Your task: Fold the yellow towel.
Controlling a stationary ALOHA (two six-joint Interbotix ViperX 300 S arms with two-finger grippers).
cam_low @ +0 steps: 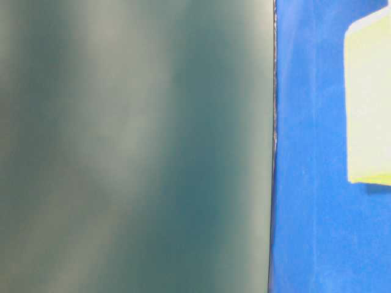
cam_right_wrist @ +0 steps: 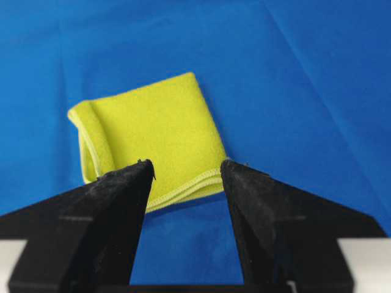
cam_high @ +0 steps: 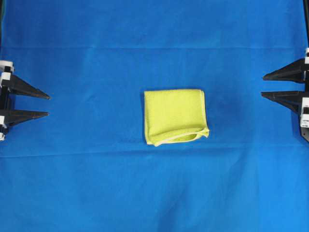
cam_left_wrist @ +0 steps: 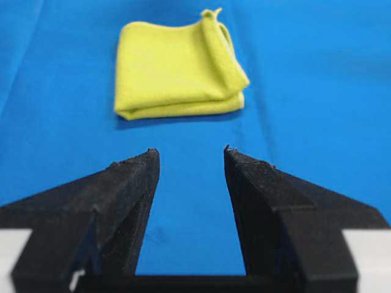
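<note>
Bright-yellow microfibre towel lies folded mid blue-draped surface — near edge gapes, one corner flared. Left gripper and right gripper jaws spread, empty, well apart. Risk: that loose layer springing open, or snagging on re-grasp.

Left gripper at left edge, right gripper at right edge; jaws parted, empty.

The left gripper gapes empty, well short of the folded yellow towel.
</note>
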